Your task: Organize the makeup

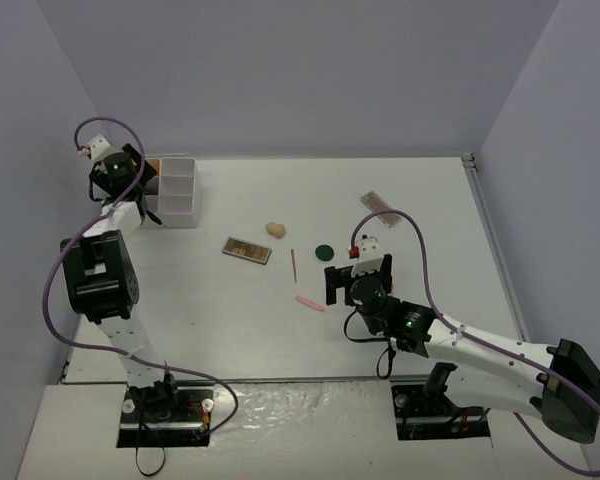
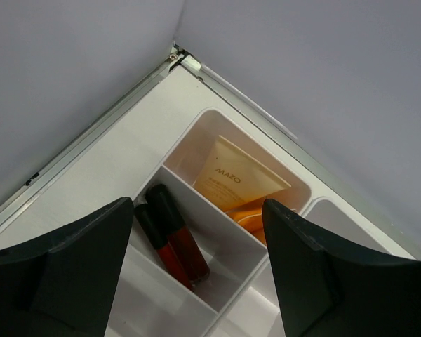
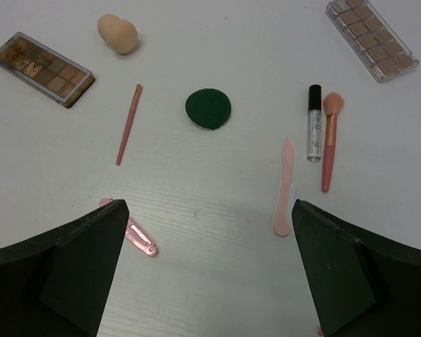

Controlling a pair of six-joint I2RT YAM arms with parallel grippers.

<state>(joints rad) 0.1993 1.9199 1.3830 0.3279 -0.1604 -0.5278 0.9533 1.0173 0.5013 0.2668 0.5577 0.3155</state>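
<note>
My left gripper (image 2: pixel 198 203) hangs open and empty over the white box (image 2: pixel 196 123) at the table's far left (image 1: pixel 178 190). In the box, two dark-red tubes (image 2: pixel 175 242) lie together in one compartment. A beige tube (image 2: pixel 240 179) lies over an orange one (image 2: pixel 249 217) in the compartment beyond. My right gripper (image 3: pixel 209 203) is open above the table. A pink clip (image 3: pixel 137 239) lies by its left finger and a pale pink stick (image 3: pixel 285 188) by its right. Beyond them are a green compact (image 3: pixel 208 109), a thin pencil (image 3: pixel 128 124), a sponge (image 3: pixel 117 33) and a brown palette (image 3: pixel 42 69).
A clear tube with a black cap (image 3: pixel 313 123) and a pink brush (image 3: pixel 330 140) lie side by side to the right. A second palette (image 3: pixel 370 38) sits behind them, near the back right (image 1: pixel 380 207). Grey walls enclose the table on three sides.
</note>
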